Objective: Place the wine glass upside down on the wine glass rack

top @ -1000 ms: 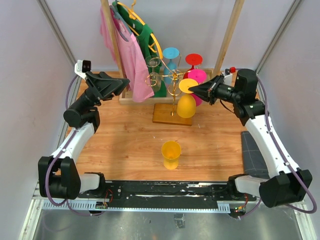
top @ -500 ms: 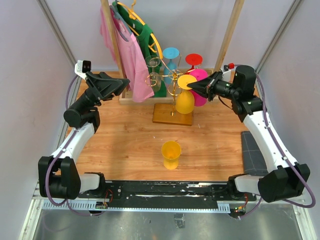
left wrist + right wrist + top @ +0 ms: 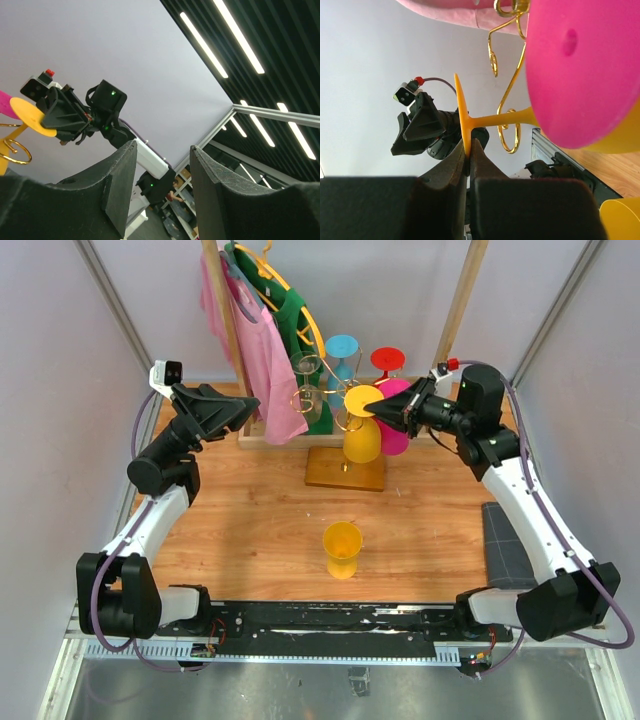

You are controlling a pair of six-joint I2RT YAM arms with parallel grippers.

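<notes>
My right gripper (image 3: pixel 383 407) is shut on the round foot of a yellow wine glass (image 3: pixel 362 438) and holds it upside down, bowl hanging down. The glass is against the gold wire arms of the wine glass rack (image 3: pixel 345 412), above its wooden base (image 3: pixel 330 475). In the right wrist view the foot (image 3: pixel 462 120) is pinched between the fingers, and the stem runs past a gold curl (image 3: pixel 511 131). A second yellow wine glass (image 3: pixel 342 548) stands upright on the table. My left gripper (image 3: pixel 243 408) is open and empty, raised at the left; its wrist view looks upward.
A pink glass (image 3: pixel 398 420), a red one (image 3: pixel 387 362), a blue one (image 3: pixel 342 350) and a clear one (image 3: pixel 307 400) hang on the rack. A wooden clothes rail (image 3: pixel 455 312) with pink (image 3: pixel 262 360) and green garments stands behind. A dark mat (image 3: pixel 500 540) lies right.
My right gripper has carried the yellow glass left and slightly up, at the rack's gold arms. The left arm has not moved.
</notes>
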